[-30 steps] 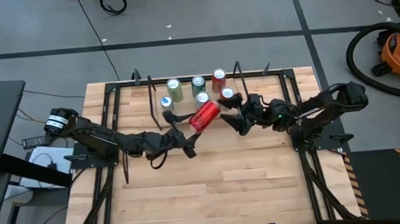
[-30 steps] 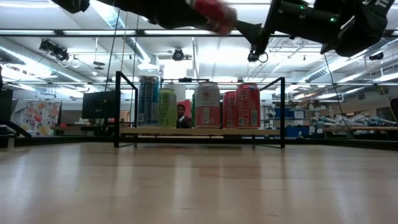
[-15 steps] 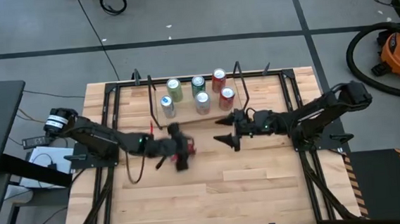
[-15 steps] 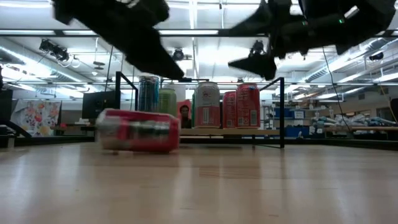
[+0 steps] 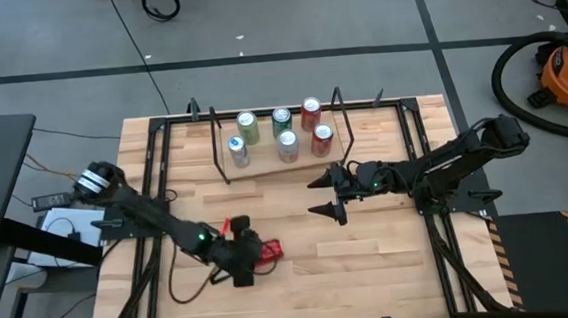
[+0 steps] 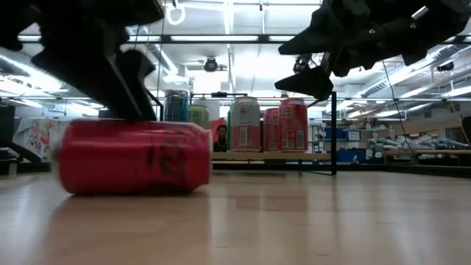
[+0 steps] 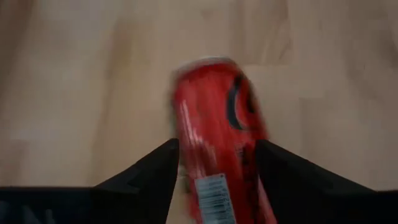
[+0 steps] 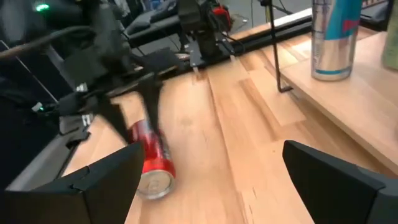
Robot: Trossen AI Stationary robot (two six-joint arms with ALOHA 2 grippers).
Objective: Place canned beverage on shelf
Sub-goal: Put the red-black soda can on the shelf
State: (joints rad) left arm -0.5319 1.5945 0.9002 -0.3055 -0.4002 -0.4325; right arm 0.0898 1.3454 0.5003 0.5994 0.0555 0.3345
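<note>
Six cans [image 5: 284,131] on shelf [image 5: 265,168], one can [image 5: 267,248] on table [image 5: 372,263] in front

in the high view the red can [image 5: 267,249] is mostly covered by the left gripper [image 5: 247,258], so only a sliver of red is seen. in the left wrist view the can [image 7: 217,137] is blurred and cut off by the picture's edge, and its label cannot be read. in the low view the left gripper [image 6: 121,88] is smeared and cut off at the top edge, as is the right gripper [image 6: 316,62]. the rear cans on the shelf [image 6: 243,156] are partly hidden behind the front ones. the blue-and-silver can [image 8: 336,37] is cropped in the right wrist view.
</note>
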